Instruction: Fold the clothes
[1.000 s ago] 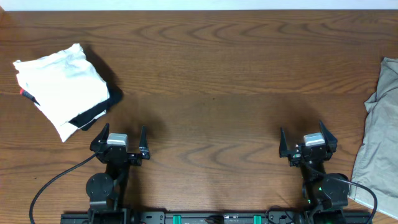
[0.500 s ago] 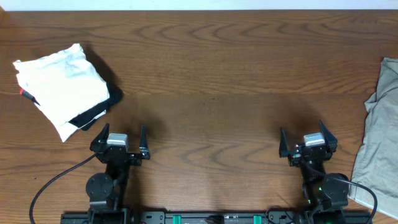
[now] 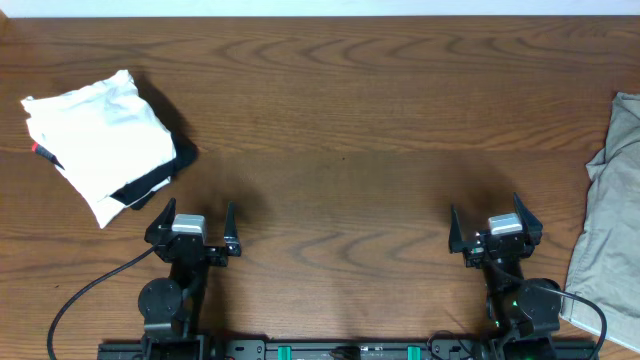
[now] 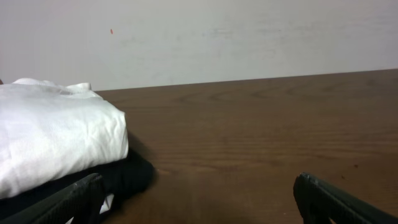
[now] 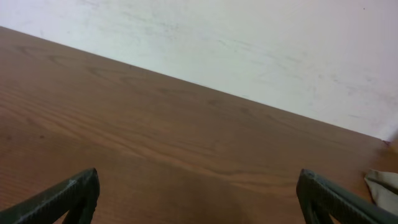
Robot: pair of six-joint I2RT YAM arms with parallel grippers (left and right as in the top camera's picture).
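Observation:
The clothes (image 3: 610,220), a greyish-khaki garment, lie crumpled at the table's right edge, partly cut off by the overhead frame; a small corner of them (image 5: 385,185) shows at the right of the right wrist view. My right gripper (image 3: 490,222) stands open near the front edge, just left of the garment, with only bare wood between its fingertips (image 5: 199,199). My left gripper (image 3: 192,218) is also open at the front left, holding nothing (image 4: 199,202).
A folded white garment (image 3: 100,145) lies on a black folded cloth (image 3: 150,185) at the back left, just beyond my left gripper; both show in the left wrist view (image 4: 56,143). A pale wall (image 4: 199,37) rises behind the wooden table (image 3: 340,130).

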